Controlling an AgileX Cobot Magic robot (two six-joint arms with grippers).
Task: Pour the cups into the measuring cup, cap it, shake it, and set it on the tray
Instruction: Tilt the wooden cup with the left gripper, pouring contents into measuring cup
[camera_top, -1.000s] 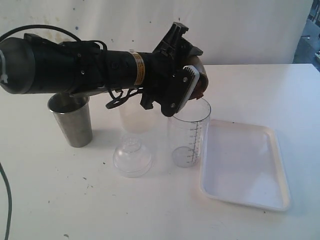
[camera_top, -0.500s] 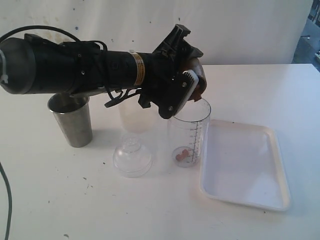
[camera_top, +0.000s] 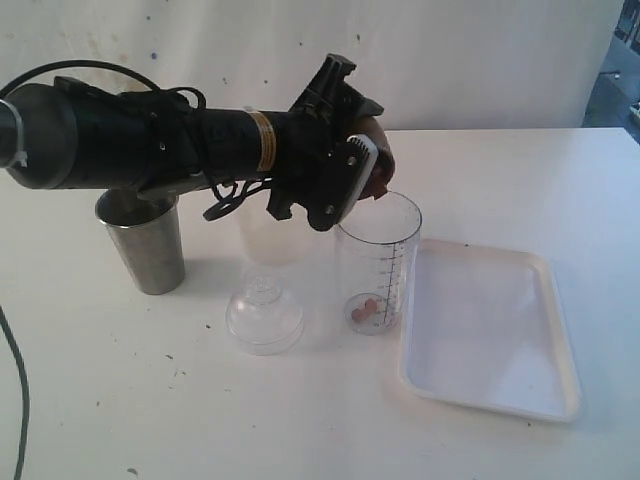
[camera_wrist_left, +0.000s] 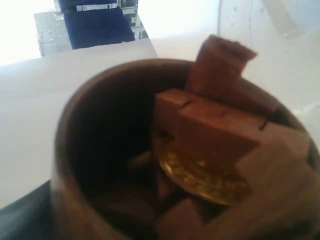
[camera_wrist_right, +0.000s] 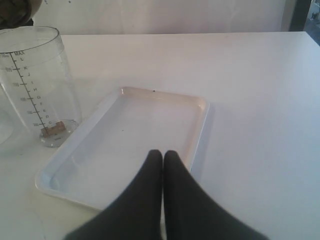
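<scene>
my left fingers (camera_top: 360, 168) are grasping the wooden cup (camera_top: 378, 160) by its sides, in the upper middle of the exterior view; the cup is tipped over, its mouth just above the rim of the measuring cup (camera_top: 378, 265); in the left wrist view the wooden cup (camera_wrist_left: 70, 140) fills the frame, with brown wooden pieces (camera_wrist_left: 210, 125) and a gold coin (camera_wrist_left: 200, 175) crowded at its mouth; the measuring cup stands upright on the worktop (camera_top: 300, 420) at the centre of the exterior view, its black scale facing the camera, a few small brown bits (camera_top: 368, 310) lying on its bottom; the tray (camera_top: 490, 330) lies flat just beside it at the lower right, holding nothing; the steel tumbler (camera_top: 150, 245) stands upright at the left, under my arm; a clear domed lid (camera_top: 264, 315) rests on the worktop between tumbler and measuring cup; a frosted cup (camera_top: 270, 240) stands behind it, partly hidden by my arm; my right fingers (camera_wrist_right: 159, 162) are clenched together with nothing between them, short of the tray's (camera_wrist_right: 130, 135) near edge.
</scene>
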